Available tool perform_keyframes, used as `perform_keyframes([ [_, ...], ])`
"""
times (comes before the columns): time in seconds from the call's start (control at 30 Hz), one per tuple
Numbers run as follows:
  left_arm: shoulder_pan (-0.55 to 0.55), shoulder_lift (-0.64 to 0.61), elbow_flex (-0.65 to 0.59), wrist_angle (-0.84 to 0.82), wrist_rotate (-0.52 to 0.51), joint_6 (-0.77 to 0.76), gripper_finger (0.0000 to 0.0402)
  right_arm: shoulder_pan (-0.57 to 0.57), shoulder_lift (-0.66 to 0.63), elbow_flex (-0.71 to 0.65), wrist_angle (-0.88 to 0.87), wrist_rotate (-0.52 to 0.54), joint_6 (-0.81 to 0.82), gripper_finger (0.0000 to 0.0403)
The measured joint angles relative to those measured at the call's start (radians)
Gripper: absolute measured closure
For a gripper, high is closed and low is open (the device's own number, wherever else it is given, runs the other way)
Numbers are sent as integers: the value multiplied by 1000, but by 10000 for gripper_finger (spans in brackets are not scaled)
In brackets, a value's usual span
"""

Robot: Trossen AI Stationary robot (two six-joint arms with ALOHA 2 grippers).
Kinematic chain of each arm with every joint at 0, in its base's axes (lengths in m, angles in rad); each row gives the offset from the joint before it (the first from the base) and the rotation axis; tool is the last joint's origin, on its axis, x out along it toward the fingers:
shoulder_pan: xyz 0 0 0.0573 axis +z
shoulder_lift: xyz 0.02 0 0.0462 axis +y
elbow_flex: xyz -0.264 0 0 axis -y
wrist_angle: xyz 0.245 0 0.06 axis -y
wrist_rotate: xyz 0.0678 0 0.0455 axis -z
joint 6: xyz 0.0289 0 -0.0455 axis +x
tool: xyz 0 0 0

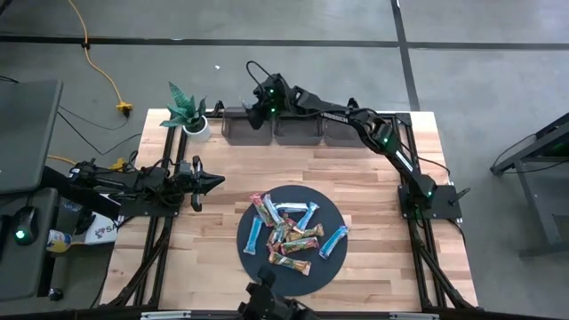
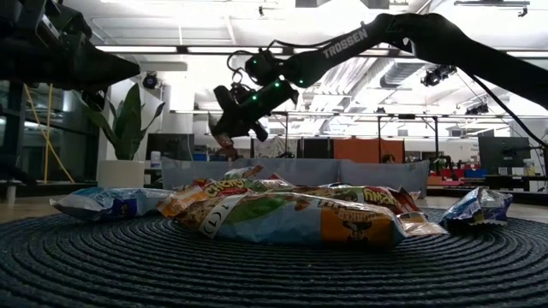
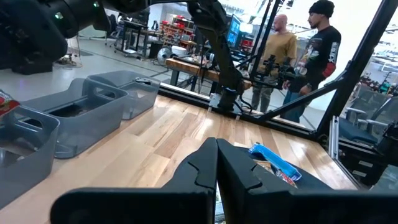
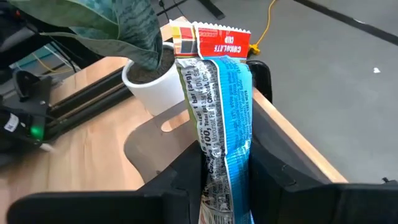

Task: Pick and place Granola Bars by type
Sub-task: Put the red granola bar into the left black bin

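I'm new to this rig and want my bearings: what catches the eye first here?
The right gripper reaches over the leftmost clear bin at the table's far edge, shut on a wrapped granola bar. A heap of colourful granola bars lies on the dark round disc; the left gripper waits shut nearby.

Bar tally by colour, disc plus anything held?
Light blue bars on the disc: 4
Red/pink bars: about 2
Green-brown multicolour bars: about 5
Blue bar held in right gripper over the bins: 1
Left gripper: 0
Total: about 12
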Motion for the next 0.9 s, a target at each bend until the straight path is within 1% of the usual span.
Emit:
perform_keyframes([
  [0.17, 0, 0, 0, 0, 0, 0, 400, -3, 0, 0, -10, -4, -25, 316],
  [0.5, 0, 0, 0, 0, 0, 0, 400, -3, 0, -3, -161, 12, -57, 316],
  [0.9, 0, 0, 0, 0, 0, 0, 400, -3, 0, -11, -152, 8, -69, 315],
])
